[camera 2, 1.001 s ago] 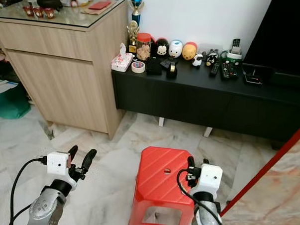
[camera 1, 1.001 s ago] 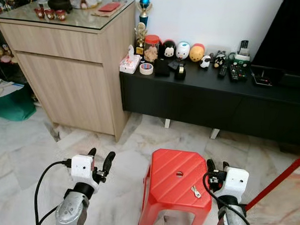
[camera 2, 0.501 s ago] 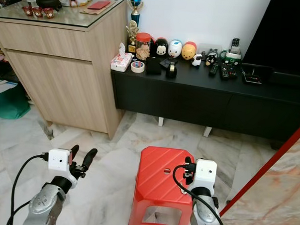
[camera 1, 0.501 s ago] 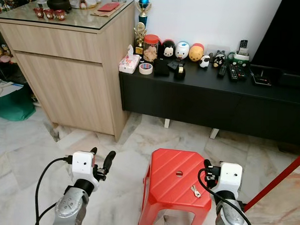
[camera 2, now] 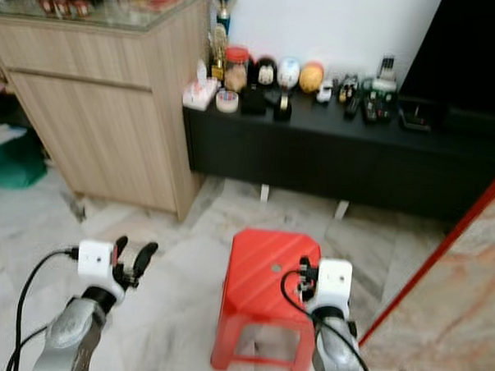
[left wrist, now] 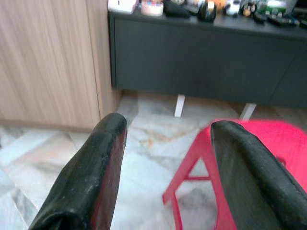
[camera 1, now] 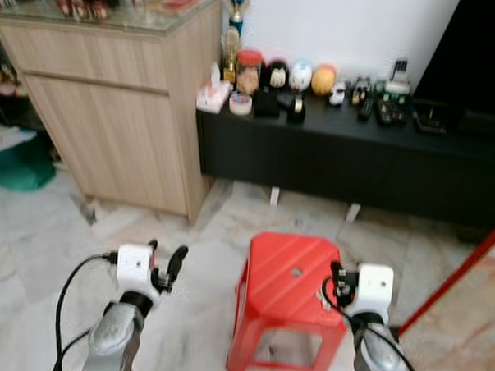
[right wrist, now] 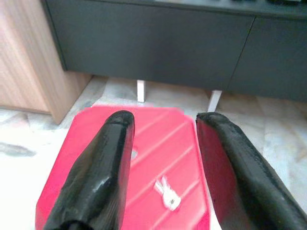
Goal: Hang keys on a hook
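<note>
The keys point(right wrist: 167, 195) lie flat on the red stool point(right wrist: 144, 139), seemingly within easy reach of the right gripper point(right wrist: 163, 158), which hangs above them with fingers spread wide and empty, pointing nearly level, not down at the keys. The left gripper point(left wrist: 165, 163) is also open and empty over the marble floor point(left wrist: 144, 143) beside the stool. The blurred head views reveal no hook.

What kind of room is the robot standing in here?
Most likely a home living room. A long black TV console carries remote controls and round toy figures, a wooden cabinet stands beside it, and a red plastic stool sits on the marble floor.
</note>
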### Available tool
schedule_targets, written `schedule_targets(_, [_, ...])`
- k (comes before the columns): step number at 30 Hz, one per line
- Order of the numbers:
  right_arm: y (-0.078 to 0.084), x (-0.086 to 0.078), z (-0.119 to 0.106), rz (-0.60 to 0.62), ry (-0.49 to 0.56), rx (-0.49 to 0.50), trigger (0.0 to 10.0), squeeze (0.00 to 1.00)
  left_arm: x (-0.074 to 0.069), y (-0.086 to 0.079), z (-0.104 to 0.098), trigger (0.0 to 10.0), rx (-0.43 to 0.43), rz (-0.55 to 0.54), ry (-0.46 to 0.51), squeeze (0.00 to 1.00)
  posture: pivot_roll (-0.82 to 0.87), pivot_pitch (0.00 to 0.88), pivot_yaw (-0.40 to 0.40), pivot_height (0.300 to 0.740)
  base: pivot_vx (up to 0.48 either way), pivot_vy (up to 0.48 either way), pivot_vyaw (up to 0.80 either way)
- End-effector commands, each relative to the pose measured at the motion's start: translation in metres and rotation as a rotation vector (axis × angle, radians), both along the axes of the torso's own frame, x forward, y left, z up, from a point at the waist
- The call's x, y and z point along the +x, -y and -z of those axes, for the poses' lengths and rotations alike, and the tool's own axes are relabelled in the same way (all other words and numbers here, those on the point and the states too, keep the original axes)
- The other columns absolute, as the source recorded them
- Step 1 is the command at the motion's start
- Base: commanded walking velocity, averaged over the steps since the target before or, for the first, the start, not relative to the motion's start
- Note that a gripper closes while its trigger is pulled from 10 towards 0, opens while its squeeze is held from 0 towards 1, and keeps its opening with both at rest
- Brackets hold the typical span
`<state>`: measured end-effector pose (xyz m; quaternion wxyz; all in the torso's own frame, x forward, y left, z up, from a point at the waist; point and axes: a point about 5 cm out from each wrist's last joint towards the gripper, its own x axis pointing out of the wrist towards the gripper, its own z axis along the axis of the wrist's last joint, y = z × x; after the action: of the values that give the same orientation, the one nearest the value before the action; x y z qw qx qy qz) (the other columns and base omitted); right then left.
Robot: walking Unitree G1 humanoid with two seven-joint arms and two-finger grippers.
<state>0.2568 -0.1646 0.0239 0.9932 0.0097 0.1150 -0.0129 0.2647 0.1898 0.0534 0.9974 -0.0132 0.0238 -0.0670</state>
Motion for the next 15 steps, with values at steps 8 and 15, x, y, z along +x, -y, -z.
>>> schedule_targets(8, [-0.0010,0.0005,0.0035,-0.016,-0.018,0.029,10.0,0.00,0.0002,0.0028,0.0030,10.0,-0.015,-0.001,-0.019,0.00,0.02,0.000,-0.052,0.599,0.000,0.000,0.00])
schedule_targets(15, [-0.0019,0.0001,0.0066,-0.031,-0.033,0.035,10.0,0.00,-0.0002,0.0048,0.0043,10.0,-0.016,0.006,-0.034,0.00,0.03,0.000,-0.057,0.599,0.000,0.000,0.00])
